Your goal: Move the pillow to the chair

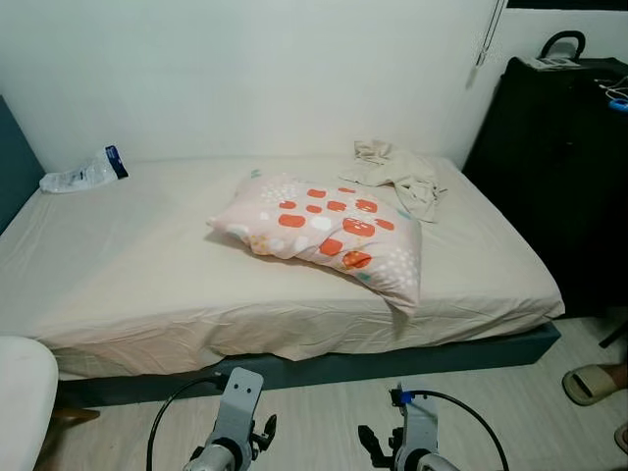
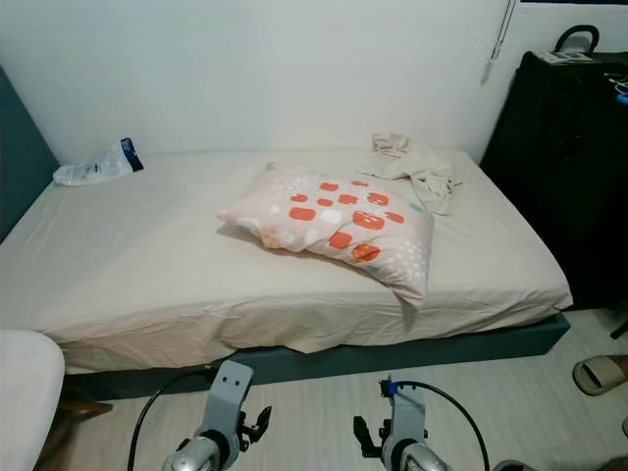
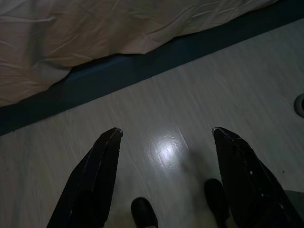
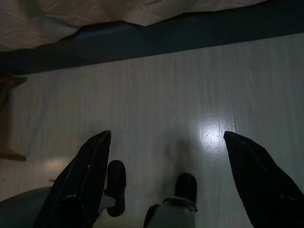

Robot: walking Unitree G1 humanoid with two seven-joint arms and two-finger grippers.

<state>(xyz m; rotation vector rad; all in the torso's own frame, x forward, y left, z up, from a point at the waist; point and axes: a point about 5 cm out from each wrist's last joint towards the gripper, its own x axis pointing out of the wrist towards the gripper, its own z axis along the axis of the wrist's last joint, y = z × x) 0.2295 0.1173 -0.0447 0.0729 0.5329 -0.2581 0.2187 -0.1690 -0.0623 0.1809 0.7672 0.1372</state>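
A pale pink pillow [image 1: 324,235] with orange and white spots lies flat in the middle of the bed [image 1: 118,285], near its front edge. The white seat of a chair [image 1: 22,392] shows at my lower left beside the bed. Both arms are held low over the floor in front of the bed, well short of the pillow. My left gripper [image 3: 166,133] is open over the pale floor with nothing between its fingers. My right gripper [image 4: 166,135] is also open and empty above the floor.
A crumpled beige cloth [image 1: 397,172] lies at the bed's back right, and a clear plastic bag [image 1: 83,175] at the back left. A tall black cabinet [image 1: 559,167] stands to the right. A person's sandalled foot [image 1: 594,381] rests on the floor at lower right.
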